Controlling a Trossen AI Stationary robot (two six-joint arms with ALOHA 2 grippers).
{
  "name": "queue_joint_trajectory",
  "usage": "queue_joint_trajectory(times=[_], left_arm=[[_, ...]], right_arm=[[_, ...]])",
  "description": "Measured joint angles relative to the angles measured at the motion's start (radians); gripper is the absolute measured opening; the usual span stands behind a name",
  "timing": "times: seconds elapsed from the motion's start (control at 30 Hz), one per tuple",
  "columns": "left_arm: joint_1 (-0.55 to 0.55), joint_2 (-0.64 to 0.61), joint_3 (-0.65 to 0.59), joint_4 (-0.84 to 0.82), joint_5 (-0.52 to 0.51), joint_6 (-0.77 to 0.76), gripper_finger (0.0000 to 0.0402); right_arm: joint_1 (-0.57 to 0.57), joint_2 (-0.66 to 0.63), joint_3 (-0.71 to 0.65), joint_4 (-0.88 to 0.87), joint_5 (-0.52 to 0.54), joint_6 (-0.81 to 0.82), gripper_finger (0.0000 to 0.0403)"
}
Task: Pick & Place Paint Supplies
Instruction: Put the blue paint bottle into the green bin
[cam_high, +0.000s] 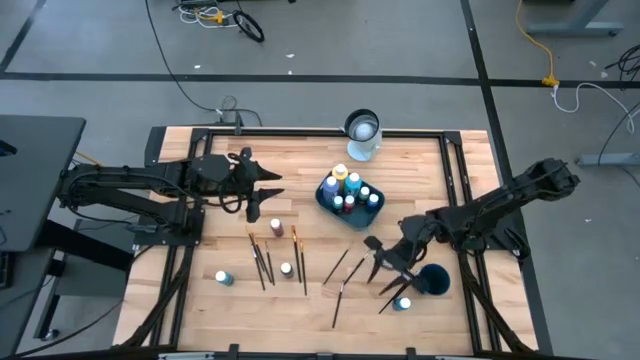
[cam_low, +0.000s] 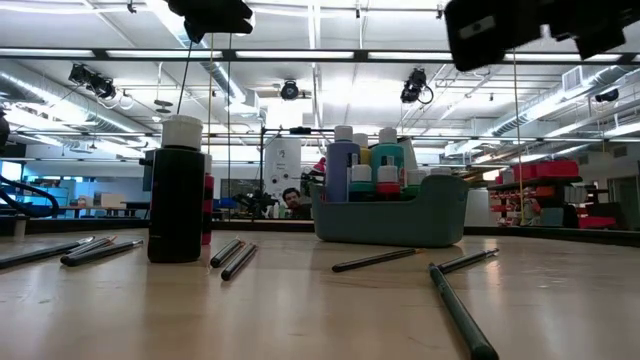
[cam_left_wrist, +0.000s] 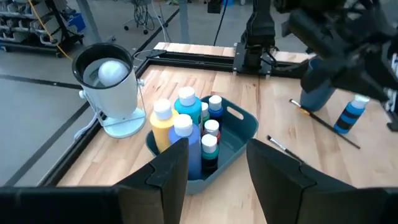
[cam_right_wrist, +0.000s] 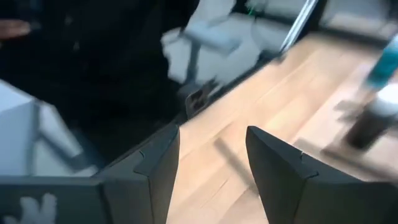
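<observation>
The left gripper (cam_high: 272, 187) hangs over the table's (cam_high: 470, 160) left half, fingers apart and empty, facing the blue tray (cam_high: 326, 197) that holds several paint bottles (cam_high: 353, 183) (a yellow one among them). The right gripper (cam_high: 385, 278) hovers well above the table near the front right, fingers apart, holding nothing. Brushes (cam_high: 301, 262) and single bottles (cam_high: 277, 226) lie scattered between the arms.
</observation>
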Motion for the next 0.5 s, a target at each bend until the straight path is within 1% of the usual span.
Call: queue_joint_trajectory(times=[0.07,0.1,0.2,0.27,0.33,0.5], left_arm=[[0.000,0.000,0.000,0.003,-0.004,-0.010,0.0171],[0.000,0.000,0.000,0.003,-0.009,-0.017,0.0171],[0.000,0.000,0.000,0.003,-0.037,-0.024,0.0171],[0.000,0.000,0.000,0.003,-0.057,-0.024,0.0171],[0.000,0.000,0.000,0.004,-0.079,-0.024,0.0171],[0.000,0.000,0.000,0.003,-0.103,-0.023,0.0171]], right_arm=[[0.021,0.000,0.051,-0.170,0.004,0.003,0.0190],[0.033,0.000,0.082,-0.277,0.021,-0.023,0.0190],[0.073,0.000,0.171,-0.612,0.150,-0.179,0.0190],[0.098,0.000,0.212,-0.746,0.237,-0.283,0.0190],[0.116,0.000,0.230,-0.794,0.267,-0.306,0.0190],[0.160,0.000,0.240,-0.766,0.250,-0.184,0.0190]])
